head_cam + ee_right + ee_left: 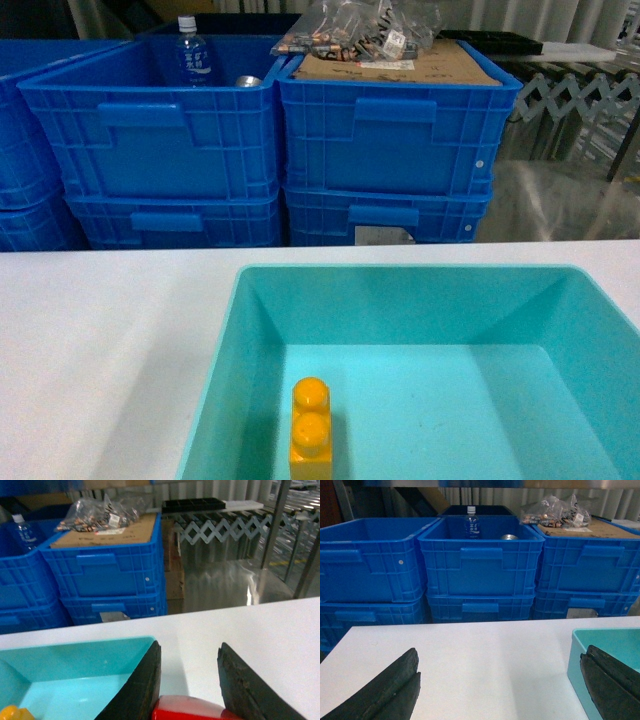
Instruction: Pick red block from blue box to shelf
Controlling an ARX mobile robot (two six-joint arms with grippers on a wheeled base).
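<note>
The red block [187, 709] sits clamped between the right gripper's [189, 680] dark fingers, out of the blue box [75, 672] and above the white table [260, 630] beside its rim. Only a yellow brick [311, 432] remains inside. The left gripper [495, 680] hangs with fingers wide apart, empty. Carrying looks underway; next it must find the shelf, unseen here.

Stacked dark blue crates [150, 140], white table [90, 330], possibly shiny grey floor [220, 585]
</note>
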